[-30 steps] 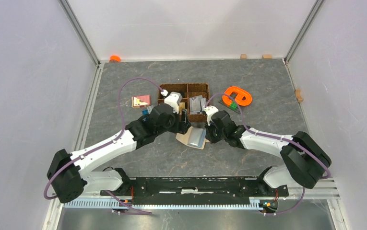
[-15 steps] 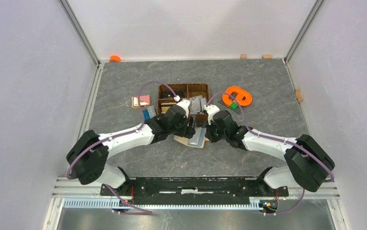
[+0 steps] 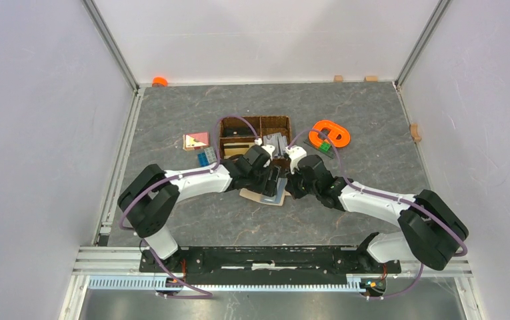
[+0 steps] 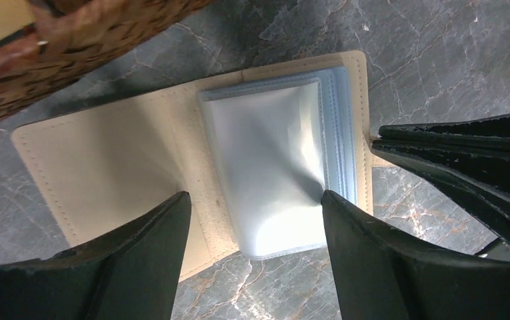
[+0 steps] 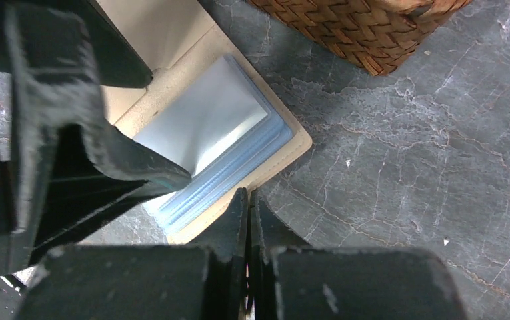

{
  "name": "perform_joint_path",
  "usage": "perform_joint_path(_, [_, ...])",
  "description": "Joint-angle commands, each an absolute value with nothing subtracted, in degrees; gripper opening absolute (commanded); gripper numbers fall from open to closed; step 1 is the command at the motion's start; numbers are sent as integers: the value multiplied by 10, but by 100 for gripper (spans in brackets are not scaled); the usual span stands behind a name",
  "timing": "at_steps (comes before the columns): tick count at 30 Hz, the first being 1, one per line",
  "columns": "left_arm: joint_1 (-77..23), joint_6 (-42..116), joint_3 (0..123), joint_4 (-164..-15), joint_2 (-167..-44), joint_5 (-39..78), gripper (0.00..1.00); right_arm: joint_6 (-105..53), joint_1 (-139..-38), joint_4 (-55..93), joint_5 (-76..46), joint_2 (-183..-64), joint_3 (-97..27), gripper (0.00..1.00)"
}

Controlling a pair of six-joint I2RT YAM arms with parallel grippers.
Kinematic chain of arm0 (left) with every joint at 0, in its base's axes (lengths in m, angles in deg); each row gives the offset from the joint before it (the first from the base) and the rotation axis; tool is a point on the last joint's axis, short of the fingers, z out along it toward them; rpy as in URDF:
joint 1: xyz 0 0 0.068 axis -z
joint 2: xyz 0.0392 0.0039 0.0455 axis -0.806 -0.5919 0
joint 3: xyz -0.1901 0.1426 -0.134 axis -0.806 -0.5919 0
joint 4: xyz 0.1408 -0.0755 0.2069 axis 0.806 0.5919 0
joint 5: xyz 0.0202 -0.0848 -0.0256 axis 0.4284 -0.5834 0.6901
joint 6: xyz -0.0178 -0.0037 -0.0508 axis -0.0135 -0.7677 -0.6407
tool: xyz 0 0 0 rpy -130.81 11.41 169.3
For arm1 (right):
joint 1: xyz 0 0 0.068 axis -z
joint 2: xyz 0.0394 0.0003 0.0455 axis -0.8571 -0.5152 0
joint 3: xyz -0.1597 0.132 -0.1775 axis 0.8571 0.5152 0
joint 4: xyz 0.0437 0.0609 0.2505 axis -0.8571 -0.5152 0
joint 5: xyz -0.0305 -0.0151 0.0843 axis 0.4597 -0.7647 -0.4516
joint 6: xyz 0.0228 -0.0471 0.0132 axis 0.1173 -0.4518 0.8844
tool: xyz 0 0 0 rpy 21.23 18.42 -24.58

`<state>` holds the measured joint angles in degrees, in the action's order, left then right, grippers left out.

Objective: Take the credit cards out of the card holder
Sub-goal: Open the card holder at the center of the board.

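Card holder (image 4: 105,173) open flat on grey stone-look table (image 3: 372,100), just near of woven basket (image 3: 255,118); stack of clear blue-grey sleeves (image 4: 272,167) on right half. Left gripper (image 4: 252,203) wide open, fingers straddling sleeve stack, gripping nothing. Right gripper (image 5: 247,200) closed on holder's right edge, close beside left fingers. Basket crowding far side. Elsewhere: orange loop-shaped item (image 3: 330,133) right of basket, pink-topped box (image 3: 195,141) and blue item (image 3: 206,157) left, orange cap (image 3: 160,81) far-left corner.
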<state>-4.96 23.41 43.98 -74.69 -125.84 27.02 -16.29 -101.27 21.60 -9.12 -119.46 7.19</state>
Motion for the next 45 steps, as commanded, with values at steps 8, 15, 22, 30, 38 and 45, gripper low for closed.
perform_joint_path(8, [-48, 248, 496, -682, -1307, 235, 76, -163, -1015, 238, -96, -1180, 71, 0])
perform_joint_path(15, [-52, 231, 508, -646, -1319, 275, 54, -164, -1015, 238, -90, -1176, 73, 0])
perform_joint_path(22, [-95, 216, 451, -676, -1225, 302, 48, -165, -1015, 235, -87, -1175, 72, 0])
perform_joint_path(30, [-128, 194, 400, -705, -1144, 353, 70, -167, -1015, 234, -88, -1171, 70, 0])
perform_joint_path(38, [-109, 224, 336, -851, -1068, 195, 71, -168, -1015, 235, -94, -1171, 70, 0])
perform_joint_path(45, [-101, 211, 342, -909, -1118, 95, 68, -167, -1015, 241, -106, -1173, 72, 0])
